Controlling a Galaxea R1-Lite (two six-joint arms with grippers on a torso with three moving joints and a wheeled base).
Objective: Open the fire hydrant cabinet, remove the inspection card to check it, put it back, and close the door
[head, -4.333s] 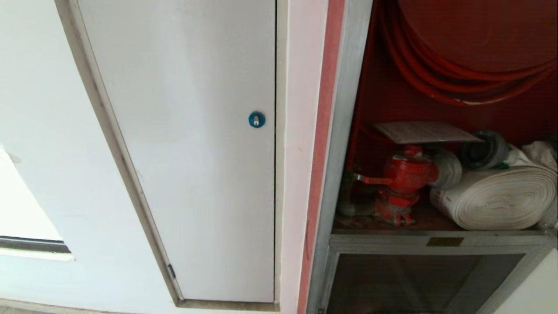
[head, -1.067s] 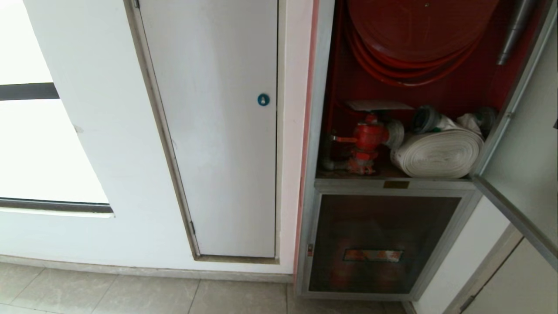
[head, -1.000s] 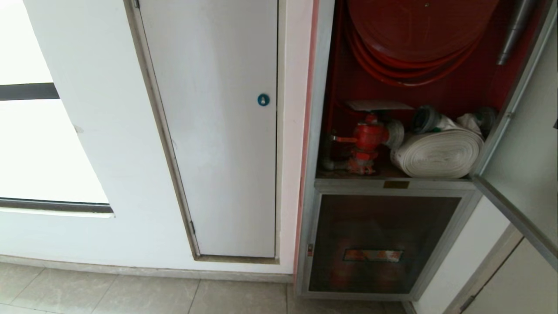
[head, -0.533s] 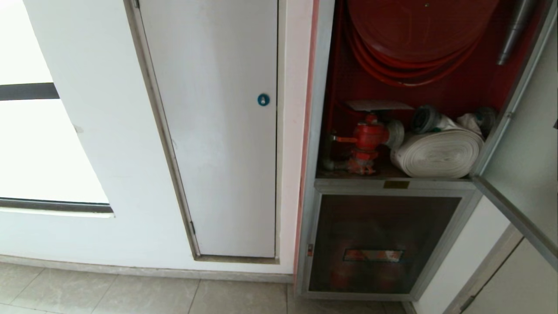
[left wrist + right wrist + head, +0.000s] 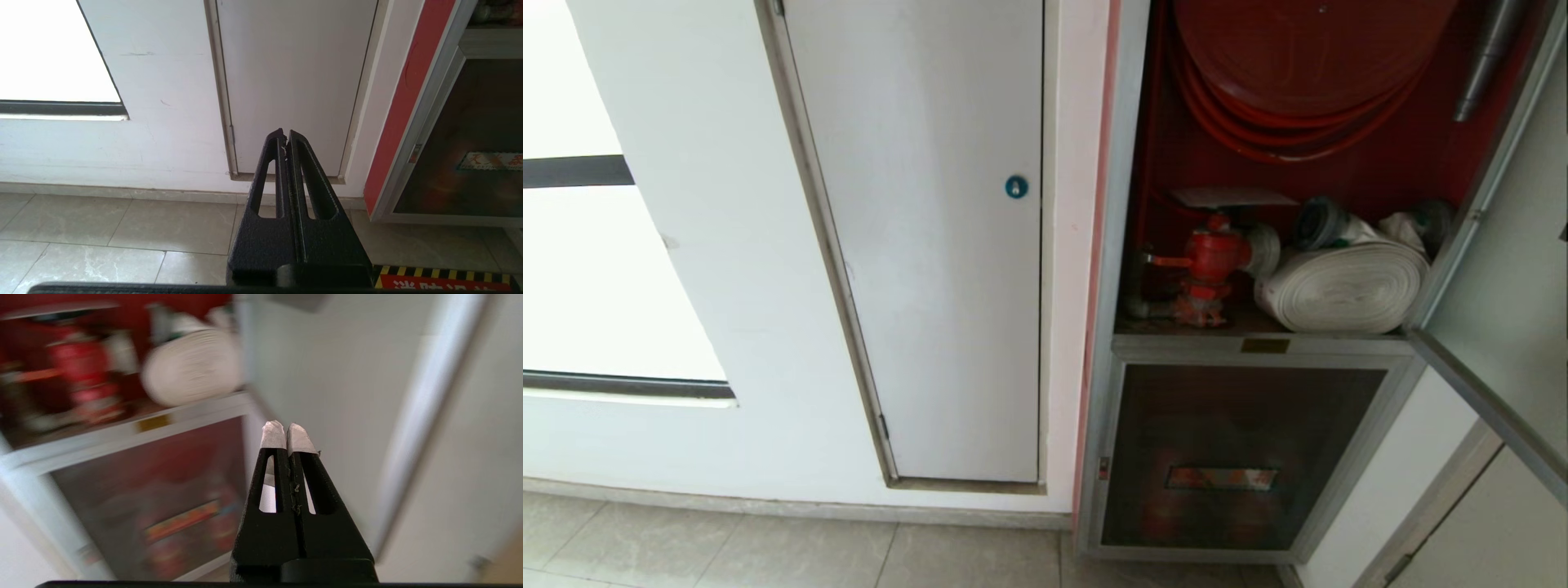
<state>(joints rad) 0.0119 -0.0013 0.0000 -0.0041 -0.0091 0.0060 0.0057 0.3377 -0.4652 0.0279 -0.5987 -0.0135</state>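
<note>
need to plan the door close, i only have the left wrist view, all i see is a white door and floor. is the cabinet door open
Observer: Yes. In the head view the door stands swung out on the right of the fire hydrant cabinet.
Operator: where's the card
Observer: The inspection card lies flat on top of the red valve, beside the rolled white hose.
Operator: is the right hand holding anything
Observer: No. The right hand is shut and empty, out in front of the open cabinet.

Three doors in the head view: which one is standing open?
The door at far right, swung out from the fire hydrant cabinet. The white door with blue lock and lower dark glass panel are shut.
</note>
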